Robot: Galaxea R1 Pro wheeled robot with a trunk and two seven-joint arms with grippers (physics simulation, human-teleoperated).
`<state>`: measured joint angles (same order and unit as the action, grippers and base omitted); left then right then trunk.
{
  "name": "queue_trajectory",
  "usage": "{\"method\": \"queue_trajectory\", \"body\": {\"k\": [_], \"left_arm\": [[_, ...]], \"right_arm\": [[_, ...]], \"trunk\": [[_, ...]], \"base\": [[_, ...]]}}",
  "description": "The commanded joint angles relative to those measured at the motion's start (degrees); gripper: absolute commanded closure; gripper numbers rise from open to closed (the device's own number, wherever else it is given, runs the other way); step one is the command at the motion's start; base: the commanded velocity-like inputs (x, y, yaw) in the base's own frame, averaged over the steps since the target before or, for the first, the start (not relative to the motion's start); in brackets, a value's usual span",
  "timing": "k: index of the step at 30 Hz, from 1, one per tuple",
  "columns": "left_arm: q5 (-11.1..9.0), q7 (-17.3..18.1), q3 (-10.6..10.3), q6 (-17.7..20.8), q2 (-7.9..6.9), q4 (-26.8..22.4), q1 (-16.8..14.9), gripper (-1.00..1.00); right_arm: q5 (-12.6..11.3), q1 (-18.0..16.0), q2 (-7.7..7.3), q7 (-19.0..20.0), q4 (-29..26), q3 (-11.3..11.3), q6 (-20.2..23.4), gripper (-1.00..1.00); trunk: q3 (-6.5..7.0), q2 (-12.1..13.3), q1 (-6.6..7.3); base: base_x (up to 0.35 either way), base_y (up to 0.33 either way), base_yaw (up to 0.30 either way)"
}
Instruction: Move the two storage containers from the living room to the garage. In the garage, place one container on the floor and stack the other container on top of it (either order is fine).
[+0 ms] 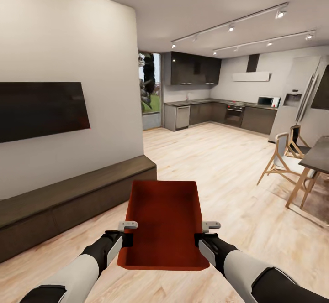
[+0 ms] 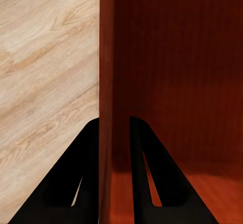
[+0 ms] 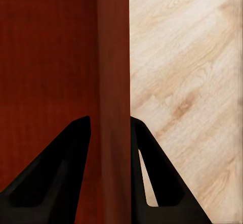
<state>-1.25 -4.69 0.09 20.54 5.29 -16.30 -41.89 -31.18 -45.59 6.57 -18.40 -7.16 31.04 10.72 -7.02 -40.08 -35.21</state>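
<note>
I hold one orange-red storage container [image 1: 164,221] in front of me above the light wood-plank floor of the living room, open top up. My left gripper [image 1: 126,233] is shut on its left wall, and my right gripper [image 1: 204,233] is shut on its right wall. In the left wrist view the two dark fingers [image 2: 152,168] straddle the thin red wall [image 2: 105,107], one finger inside the bin and one outside. The right wrist view has the same clamp on the other wall [image 3: 114,107], between black fingers [image 3: 55,173].
A long dark low cabinet [image 1: 68,202] and a wall TV [image 1: 41,109] line the cream wall on my left. Ahead lies open plank floor [image 1: 214,161] toward a dark kitchen [image 1: 214,111]. A dining table [image 1: 322,154] and wooden chairs [image 1: 285,157] stand at the right.
</note>
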Motion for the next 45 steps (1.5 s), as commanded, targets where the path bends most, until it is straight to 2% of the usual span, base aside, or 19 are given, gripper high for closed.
{"method": "queue_trajectory", "body": {"k": [1,45], "left_arm": [[0.5,-0.6,0.2,0.4,0.16,-0.1,0.0,1.0],[0.5,-0.6,0.2,0.4,0.16,-0.1,0.0,1.0]], "right_arm": [[0.2,0.0,0.03,-0.5,0.0,2.0,0.4,1.0],[0.2,0.0,0.03,-0.5,0.0,2.0,0.4,1.0]], "trunk": [[-0.07,-0.1,-0.02],[1.09,-0.1,-0.02]], "base": [[0.0,0.0,-0.248],[0.0,0.0,-0.248]]}}
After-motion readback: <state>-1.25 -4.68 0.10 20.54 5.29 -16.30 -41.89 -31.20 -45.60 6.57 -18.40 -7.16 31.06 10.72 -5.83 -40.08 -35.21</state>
